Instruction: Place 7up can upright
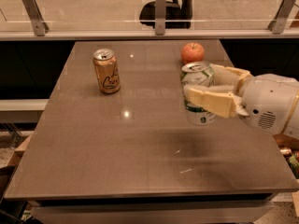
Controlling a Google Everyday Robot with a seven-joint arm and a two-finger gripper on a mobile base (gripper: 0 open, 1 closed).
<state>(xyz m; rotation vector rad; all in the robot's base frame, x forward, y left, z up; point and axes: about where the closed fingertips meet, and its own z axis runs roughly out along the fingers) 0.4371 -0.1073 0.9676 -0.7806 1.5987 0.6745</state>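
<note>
The 7up can (197, 80) is silver-white with green lettering and stands nearly upright at the right middle of the grey table (117, 153). I cannot tell whether its base touches the surface. My gripper (202, 87) comes in from the right, and its cream fingers (210, 101) are shut around the can's body, one in front and one behind. The white arm housing (271, 106) sits at the right edge.
An orange-gold can (106, 71) stands upright at the back left. A red apple (192, 52) lies at the back, just behind the held can. A glass railing with metal posts (160, 13) runs behind the table.
</note>
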